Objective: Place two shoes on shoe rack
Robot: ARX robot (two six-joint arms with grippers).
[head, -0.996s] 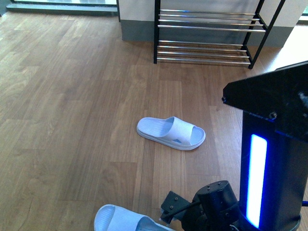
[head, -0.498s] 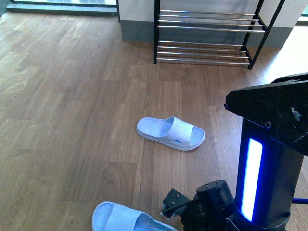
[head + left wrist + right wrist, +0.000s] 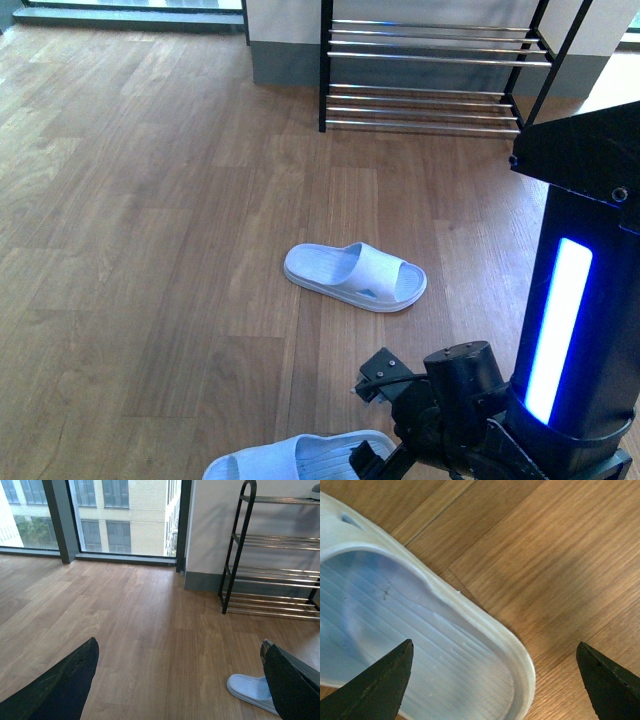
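Shoe rack (image 3: 425, 75) stands against the wall. One pale blue slide (image 3: 355, 277) lies on the floor, well out from the rack. The second slide (image 3: 300, 460) is farther from the rack. Right end effector (image 3: 494, 645) is spread wide over its rounded end, not gripping. Left end effector (image 3: 180, 642) is wide open, empty.

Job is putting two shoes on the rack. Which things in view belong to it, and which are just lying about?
Belongs to the job:
- pale blue slide, mid-floor
- second pale blue slide, at the open right gripper
- shoe rack, a shoe partly in view on its top tier

Just surroundings, nothing loose:
- wooden floor
- windows
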